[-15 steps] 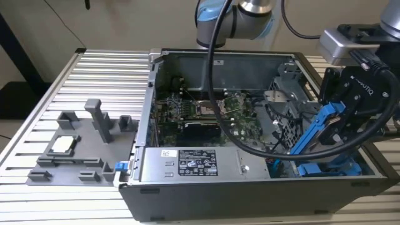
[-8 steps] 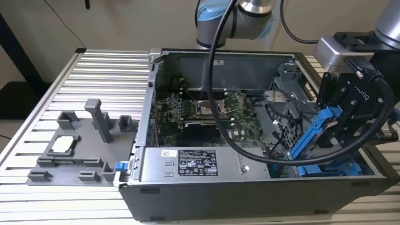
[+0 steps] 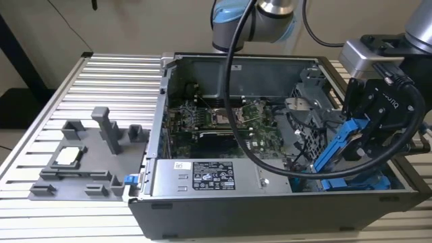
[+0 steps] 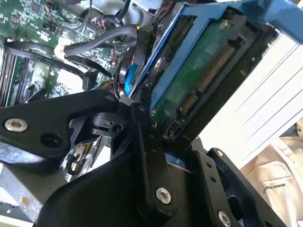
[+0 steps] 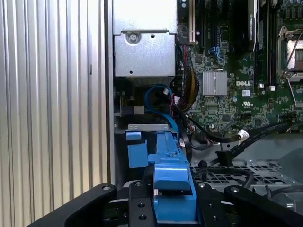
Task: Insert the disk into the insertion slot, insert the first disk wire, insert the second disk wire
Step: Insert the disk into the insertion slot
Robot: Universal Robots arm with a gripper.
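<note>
A ribbed aluminium counter (image 3: 115,76) carries an open grey computer case (image 3: 223,215), with a pale wall behind. On the exterior view's left the counter is open apart from a grey moulded fixture (image 3: 74,174), which sits just beside the case wall. Inside the case, the grey power-supply box (image 3: 169,182) lies along the near wall and the green motherboard (image 3: 209,119) lies beyond it. A perforated metal cage (image 3: 307,134) crowds the exterior view's right end, and a thick black cable (image 3: 233,76) loops down across the interior. The insertion slot (image 3: 368,183), with blue rails, lies in that right near corner. The disk (image 3: 341,147) in its blue carrier stands steeply tilted above the slot with its lower end at the rails. The pincer (image 3: 357,144) is clenched on the disk's sides, with its circuit-board face showing in the second wrist view (image 4: 199,80)
</note>
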